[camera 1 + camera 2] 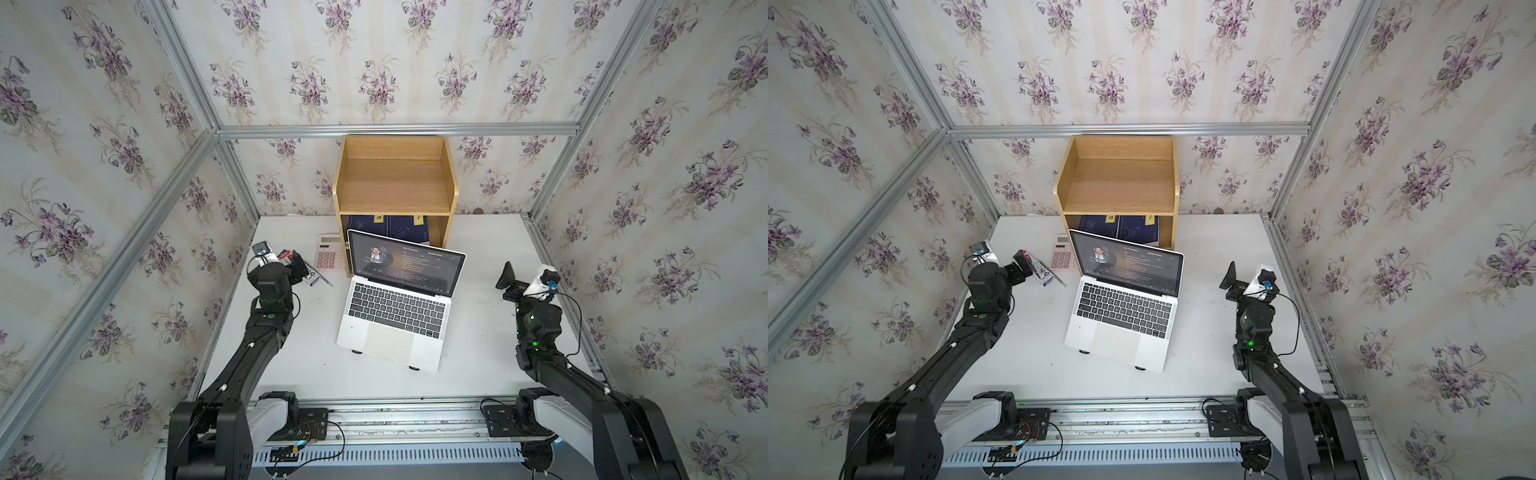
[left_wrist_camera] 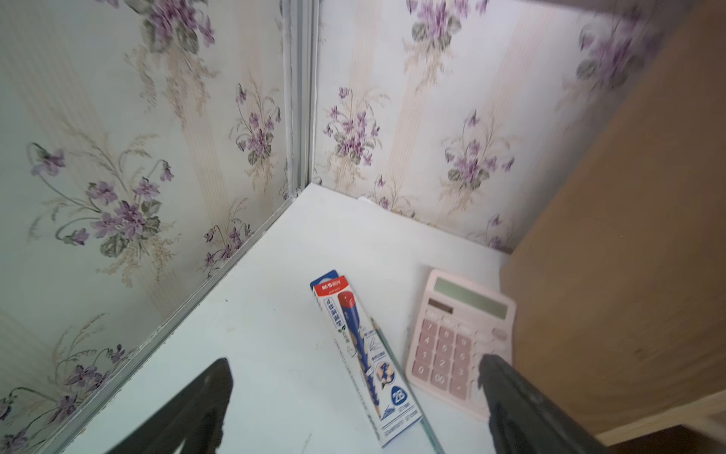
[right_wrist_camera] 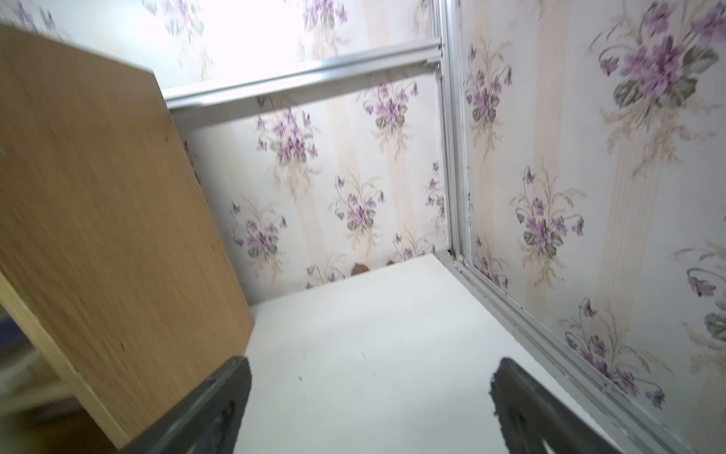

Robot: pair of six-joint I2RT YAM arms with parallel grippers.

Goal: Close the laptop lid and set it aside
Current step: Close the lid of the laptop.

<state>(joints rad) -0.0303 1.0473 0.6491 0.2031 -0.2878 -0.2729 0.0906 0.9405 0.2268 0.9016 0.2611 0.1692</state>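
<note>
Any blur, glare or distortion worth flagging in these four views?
Both top views: sharp, evenly lit, wide-angle bowing at the edges, laptop screen lit without glare. Left wrist: wooden shelf smeared, pencil box legible. Right wrist: wooden shelf side blurred, wallpaper above it blown out.

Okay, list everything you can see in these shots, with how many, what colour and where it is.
laptop: one, silver-white, table centre, open
laptop lid: one, dark screen lit, raised
calculator: one, pink, left of the lid, beside the shelf
pencil box: one, blue, white and red, left of the calculator
pencil: one, greyish, loose alongside the box
wooden shelf: one, light brown, back of the table, top tier bare
books: two seen, dark blue, shelf's lower compartment
table: one, white
left pincer: one, black, open, empty, over the pencil box
right pincer: one, black, open, empty, right of the laptop
</note>
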